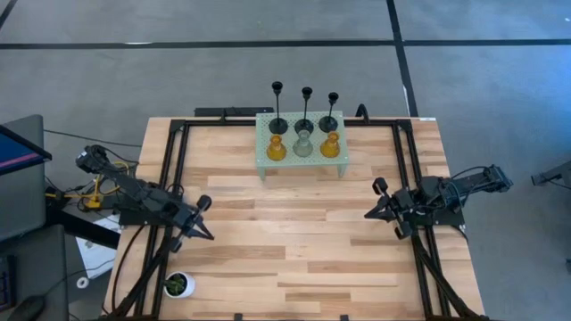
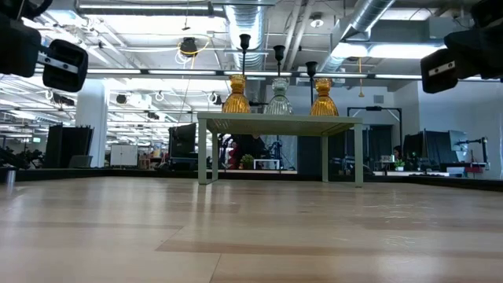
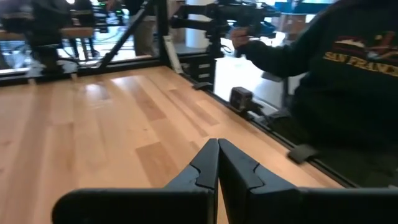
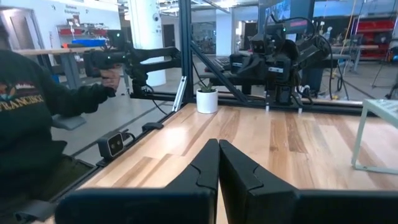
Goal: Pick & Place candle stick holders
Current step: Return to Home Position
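High view: all six candle stick holders (image 1: 303, 147) are seen on the green stand (image 1: 264, 134), upper centre. A plant is held in the white pot (image 1: 169, 290), lower left.

Low view: the thin black holders (image 2: 244, 53) could be toppled if the table (image 2: 251, 228) is jolted.

Wrist views: the left hand (image 3: 217, 169) and right hand (image 4: 218, 167) are clenched, empty.

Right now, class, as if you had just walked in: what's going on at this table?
Nothing is being handled. All six candle holders stand on the pale green perforated stand at the table's far edge. The three tall black stemmed holders are in the back row. In front, the two amber bulbous glass holders flank the pale grey bulbous holder. The left hand and the right hand are both shut and empty, and hang above the wood on their own sides, clear of the stand.
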Available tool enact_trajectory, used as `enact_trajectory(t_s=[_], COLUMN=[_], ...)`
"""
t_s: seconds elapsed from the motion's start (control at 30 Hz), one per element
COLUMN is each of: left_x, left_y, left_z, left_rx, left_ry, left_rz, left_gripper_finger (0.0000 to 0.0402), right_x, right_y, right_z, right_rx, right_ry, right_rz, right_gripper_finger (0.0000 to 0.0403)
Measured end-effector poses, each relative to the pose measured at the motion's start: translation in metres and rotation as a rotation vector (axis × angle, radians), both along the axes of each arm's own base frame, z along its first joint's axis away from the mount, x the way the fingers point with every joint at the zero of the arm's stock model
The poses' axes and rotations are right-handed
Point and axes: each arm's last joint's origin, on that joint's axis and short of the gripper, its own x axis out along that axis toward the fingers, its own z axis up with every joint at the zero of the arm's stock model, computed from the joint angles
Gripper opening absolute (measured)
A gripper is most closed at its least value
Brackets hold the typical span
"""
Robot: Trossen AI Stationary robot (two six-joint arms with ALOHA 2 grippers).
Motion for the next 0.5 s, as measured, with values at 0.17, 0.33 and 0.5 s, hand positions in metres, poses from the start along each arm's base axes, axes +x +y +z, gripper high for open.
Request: enact_trajectory(t_s=[0.17,0.33,0.5], left_x=[-0.0009,-0.0009,-0.0009], left_y=[-0.0014,-0.0014,-0.0014], left_z=[0.0002,0.0005,0.0005], left_rx=[-0.004,-0.071,-0.108], left_ry=[0.001,0.041,0.065], left_rz=[-0.058,-0.061,-0.063], left_gripper_finger=[0.0007,0.0007,0.0007], right_x=[0.0000,0.0000,0.0000], right_y=[0.0000,0.0000,0.0000], right_z=[0.0000,0.0000,0.0001], right_rx=[-0.027,0.025,0.027], right_ry=[-0.009,0.008,0.009], right_rz=[0.000,0.001,0.001], right_gripper_finger=[0.0000,0.0000,0.0000])
